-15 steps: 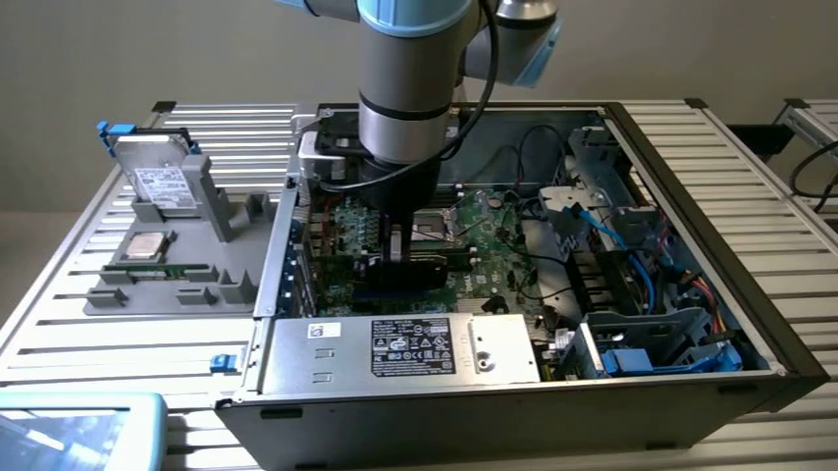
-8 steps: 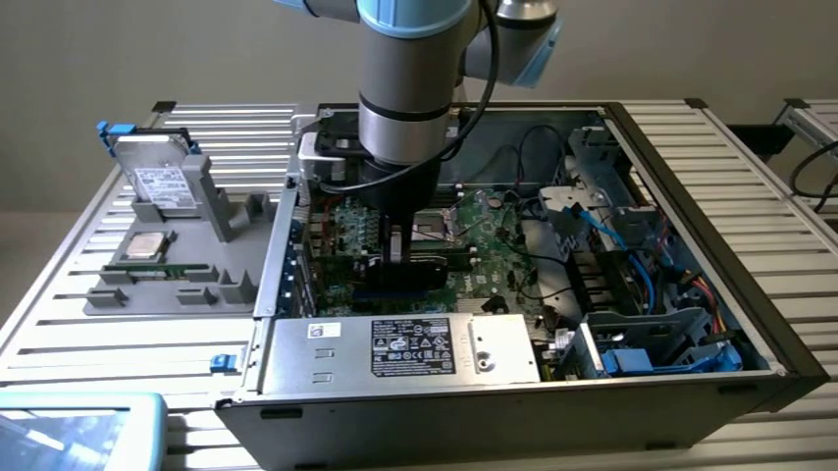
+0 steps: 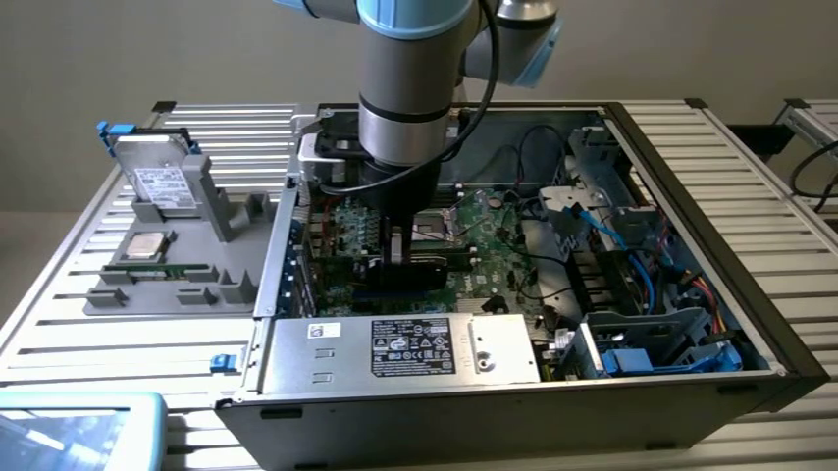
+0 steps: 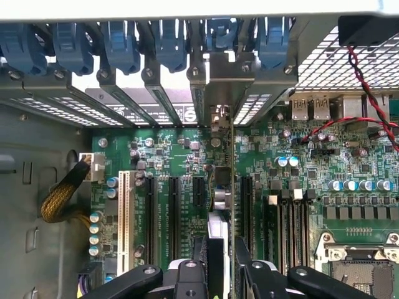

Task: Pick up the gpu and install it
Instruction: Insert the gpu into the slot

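The tool [image 3: 408, 257] is down inside the open computer case [image 3: 681, 196], pinching the gpu [image 4: 224, 205] edge-on over the green motherboard [image 4: 187, 156]. Black expansion slots [image 4: 173, 208] run on both sides of the card, and its metal end bracket [image 4: 219, 81] sits ahead of the tool, among the blue slot clips [image 4: 121, 47]. A braided cable [image 4: 59, 196] lies off to one side. The arm [image 3: 412, 98] stands near vertical. Beside the case on the bench [image 3: 78, 324], a grey tray [image 3: 183, 275] holds a drive [image 3: 164, 182] and a processor chip [image 3: 147, 245].

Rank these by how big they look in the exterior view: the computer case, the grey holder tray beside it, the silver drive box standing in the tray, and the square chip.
1. Computer case
2. Grey holder tray
3. Silver drive box
4. Square chip
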Available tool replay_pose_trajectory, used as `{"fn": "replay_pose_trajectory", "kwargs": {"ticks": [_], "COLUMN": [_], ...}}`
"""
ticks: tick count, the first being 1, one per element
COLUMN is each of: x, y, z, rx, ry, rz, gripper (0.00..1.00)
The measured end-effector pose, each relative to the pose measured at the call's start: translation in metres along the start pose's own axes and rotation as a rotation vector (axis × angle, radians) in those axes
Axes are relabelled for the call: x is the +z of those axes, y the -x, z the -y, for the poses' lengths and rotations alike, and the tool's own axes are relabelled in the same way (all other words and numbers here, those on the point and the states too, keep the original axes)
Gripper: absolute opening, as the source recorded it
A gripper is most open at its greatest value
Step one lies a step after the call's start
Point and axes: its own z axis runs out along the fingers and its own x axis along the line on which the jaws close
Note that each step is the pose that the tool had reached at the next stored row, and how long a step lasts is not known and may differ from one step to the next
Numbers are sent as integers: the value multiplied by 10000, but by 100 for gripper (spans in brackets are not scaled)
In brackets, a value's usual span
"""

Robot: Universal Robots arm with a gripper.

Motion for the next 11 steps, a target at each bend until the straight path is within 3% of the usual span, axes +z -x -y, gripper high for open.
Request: {"fn": "replay_pose_trajectory", "kwargs": {"ticks": [11], "x": [-1], "y": [-3], "z": [7], "rx": [-52], "ry": [-1], "rz": [-4], "gripper": [28]}}
